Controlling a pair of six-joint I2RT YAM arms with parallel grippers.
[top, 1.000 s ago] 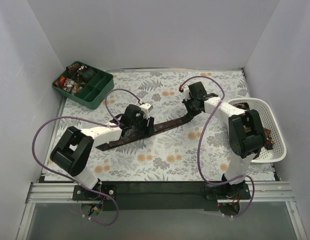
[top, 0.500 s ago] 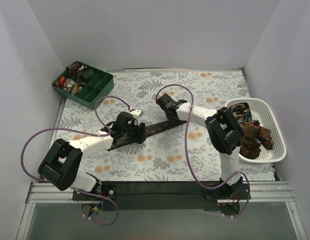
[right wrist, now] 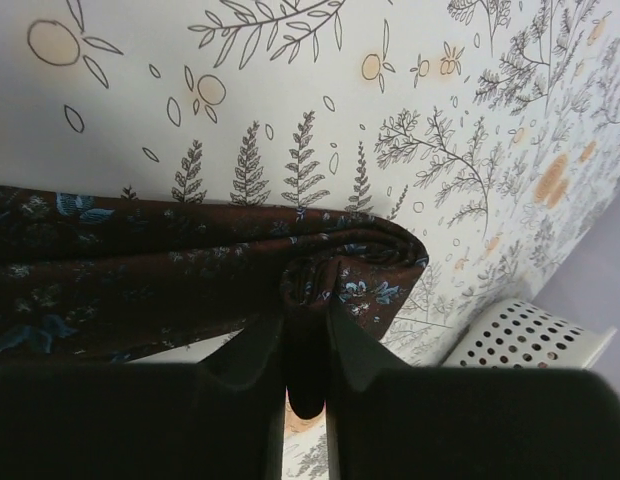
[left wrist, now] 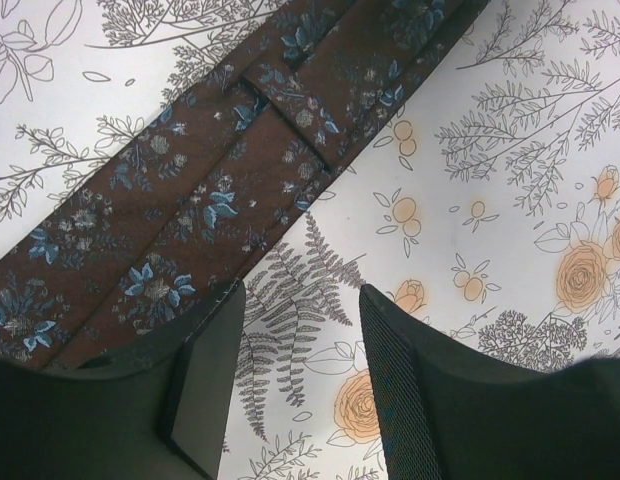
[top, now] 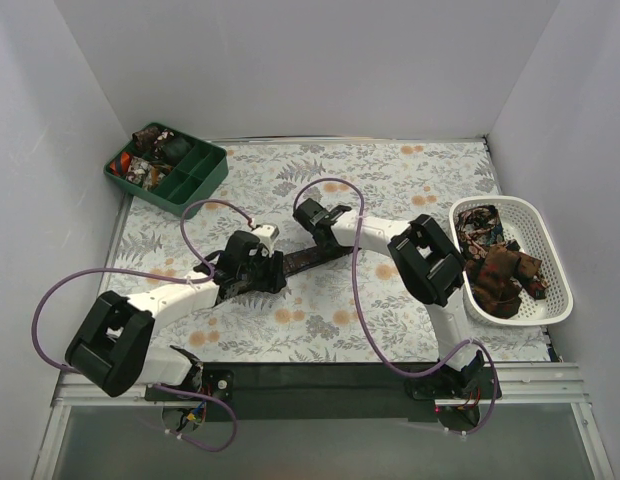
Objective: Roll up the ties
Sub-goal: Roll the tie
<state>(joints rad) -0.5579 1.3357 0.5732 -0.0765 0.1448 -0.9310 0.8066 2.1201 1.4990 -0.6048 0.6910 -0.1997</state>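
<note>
Table (top: 390, 170): it has a flower cloth on it, and both arms reach out over the middle
White basket (top: 562, 296): it sits at the right side of the table, with loose ties (top: 495, 270) heaped inside, not rolled yet
Green tray (top: 195, 190): it sits at the far left corner; there are small dark things in it, too small to tell what they are
Brown tie (top: 302, 260): it lies flat on the cloth in the middle, slanting between the two grippers; it has little blue flowers on it (left wrist: 190, 200)
Left gripper (left wrist: 302, 300): its fingers are spread apart and hold nothing; one finger sits over the edge of the tie, the other over bare cloth
Right gripper (right wrist: 305, 330): its fingers are squeezed together on the tie, right at the curled part
Rolled end (right wrist: 355, 270): the tie is folded over itself here, just one small turn, and it looks loose
Step in hand: it looks like the roll is only just started; most of the tie is still flat
Next move: the right gripper likely needs to turn the curl over again toward the left gripper, keeping it tight
Help needed: the left gripper may need to press the flat part down so the tie does not slide
</note>
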